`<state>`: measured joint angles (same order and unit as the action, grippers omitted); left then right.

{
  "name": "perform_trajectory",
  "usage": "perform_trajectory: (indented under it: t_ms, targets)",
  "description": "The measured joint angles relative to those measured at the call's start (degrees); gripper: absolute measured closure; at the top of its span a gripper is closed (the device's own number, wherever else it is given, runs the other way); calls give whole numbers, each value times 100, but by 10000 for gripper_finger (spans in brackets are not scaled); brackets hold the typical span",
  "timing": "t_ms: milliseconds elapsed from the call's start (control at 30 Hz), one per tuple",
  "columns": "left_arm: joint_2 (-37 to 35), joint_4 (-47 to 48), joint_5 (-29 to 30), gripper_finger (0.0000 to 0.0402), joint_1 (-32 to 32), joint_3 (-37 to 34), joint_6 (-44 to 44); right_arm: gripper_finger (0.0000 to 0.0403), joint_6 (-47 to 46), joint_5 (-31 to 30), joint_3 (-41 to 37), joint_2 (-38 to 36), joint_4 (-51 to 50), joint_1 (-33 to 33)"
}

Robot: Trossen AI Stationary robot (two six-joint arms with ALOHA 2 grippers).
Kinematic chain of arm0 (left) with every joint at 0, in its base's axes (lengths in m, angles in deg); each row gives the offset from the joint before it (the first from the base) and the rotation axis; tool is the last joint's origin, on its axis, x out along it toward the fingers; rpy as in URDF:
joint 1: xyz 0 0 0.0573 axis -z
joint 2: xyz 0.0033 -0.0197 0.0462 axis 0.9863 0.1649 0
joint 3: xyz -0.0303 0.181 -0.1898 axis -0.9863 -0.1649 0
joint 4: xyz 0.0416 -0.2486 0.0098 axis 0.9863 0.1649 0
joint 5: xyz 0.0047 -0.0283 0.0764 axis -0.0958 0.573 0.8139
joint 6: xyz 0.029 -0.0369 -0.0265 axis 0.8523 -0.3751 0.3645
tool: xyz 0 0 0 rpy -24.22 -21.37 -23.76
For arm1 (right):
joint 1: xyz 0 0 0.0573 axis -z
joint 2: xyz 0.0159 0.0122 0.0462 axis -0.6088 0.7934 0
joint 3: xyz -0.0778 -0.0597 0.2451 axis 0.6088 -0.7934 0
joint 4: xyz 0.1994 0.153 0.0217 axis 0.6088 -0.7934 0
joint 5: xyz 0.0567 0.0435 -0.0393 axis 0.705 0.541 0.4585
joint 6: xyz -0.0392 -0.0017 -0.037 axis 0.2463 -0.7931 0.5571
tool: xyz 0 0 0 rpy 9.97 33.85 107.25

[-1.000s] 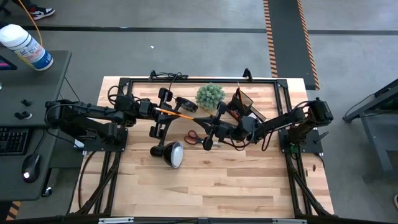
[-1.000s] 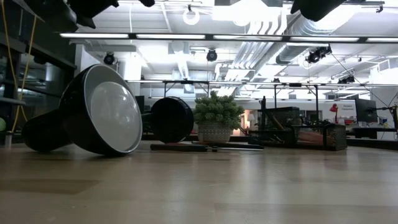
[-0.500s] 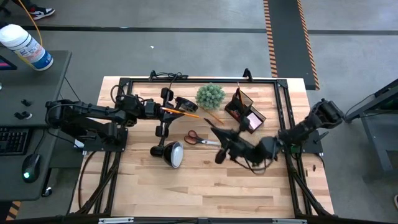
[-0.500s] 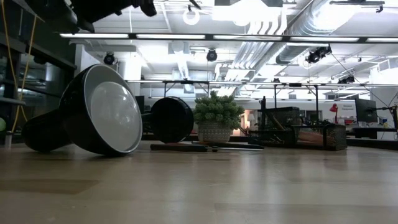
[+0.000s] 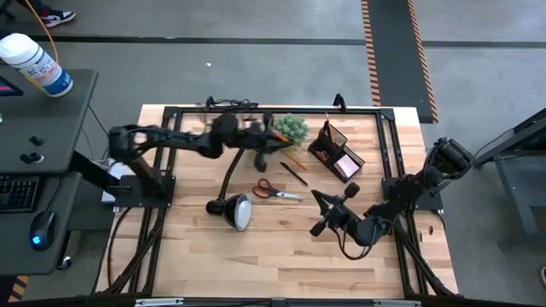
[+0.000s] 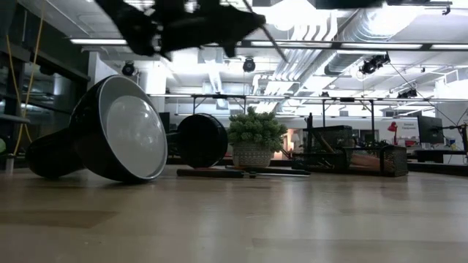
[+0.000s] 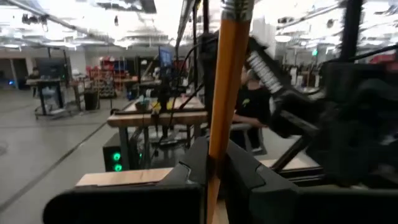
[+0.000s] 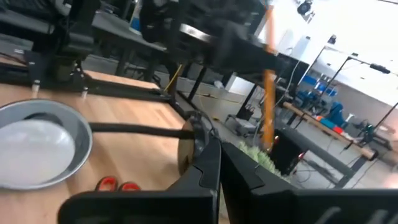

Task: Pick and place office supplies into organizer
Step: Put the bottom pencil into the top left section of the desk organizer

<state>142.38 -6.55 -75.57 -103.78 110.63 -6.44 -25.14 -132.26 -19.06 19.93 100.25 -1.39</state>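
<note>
Wooden surface [image 5: 281, 247]: left gripper [image 7: 214, 168] fingers pinch an orange pencil [image 7: 227, 87] high up; swinging toward the organizer [image 5: 335, 153] could hit the plant [image 5: 293, 128]. Right gripper [image 8: 217, 163] fingers narrow, empty.

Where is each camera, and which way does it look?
High: above, straight down on table, both arms.
Low: table-top height, level past lamp and plant; left arm overhead.
Left wrist: past left gripper holding pencil, into the room.
Right wrist: past right gripper, toward lamp and scissors.
Shared: low and right wrist both see the lamp.
</note>
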Motion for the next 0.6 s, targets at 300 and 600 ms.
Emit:
perform_trajectory:
  t_ms: [300, 600]
  targets:
    - [1664, 303, 168, 394, -2, 1839, 319, 403, -243, -27, -243, 0, 26, -441]
    - [2707, 1095, 607, 395, -169, 3100, 483, 403, -310, -577, -243, 0, 22, -1126]
